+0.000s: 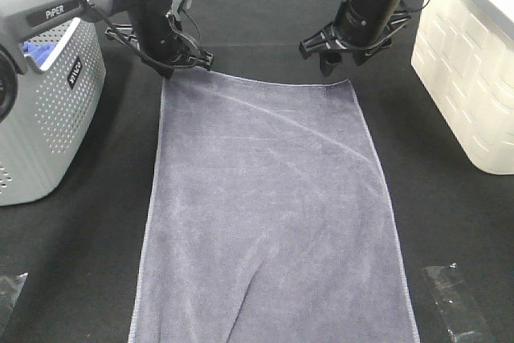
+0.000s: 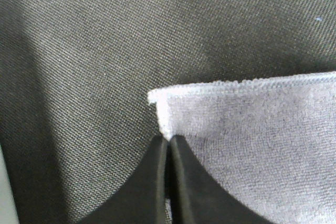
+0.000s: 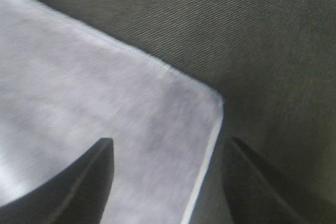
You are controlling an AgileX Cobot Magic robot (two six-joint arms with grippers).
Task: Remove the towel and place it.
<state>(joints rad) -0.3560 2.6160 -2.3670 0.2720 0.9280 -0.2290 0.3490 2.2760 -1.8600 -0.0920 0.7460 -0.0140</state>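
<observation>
The greyish-lavender towel (image 1: pixel 269 206) lies spread flat on the black table, its long side running from the far edge toward the camera. My left gripper (image 1: pixel 173 70) is at the towel's far left corner. In the left wrist view its fingers (image 2: pixel 168 139) are pressed together on the towel's side hem (image 2: pixel 247 129) just below that corner. My right gripper (image 1: pixel 332 65) hovers over the far right corner. In the right wrist view it (image 3: pixel 168 153) is open, one finger over the towel (image 3: pixel 89 93) and the other over bare table.
A grey perforated basket (image 1: pixel 48 118) stands at the left with a bright blue cloth (image 1: pixel 35 49) inside. A white patterned bin (image 1: pixel 466 78) stands at the right. Small clear plastic scraps (image 1: pixel 454 299) lie near the front corners of the table.
</observation>
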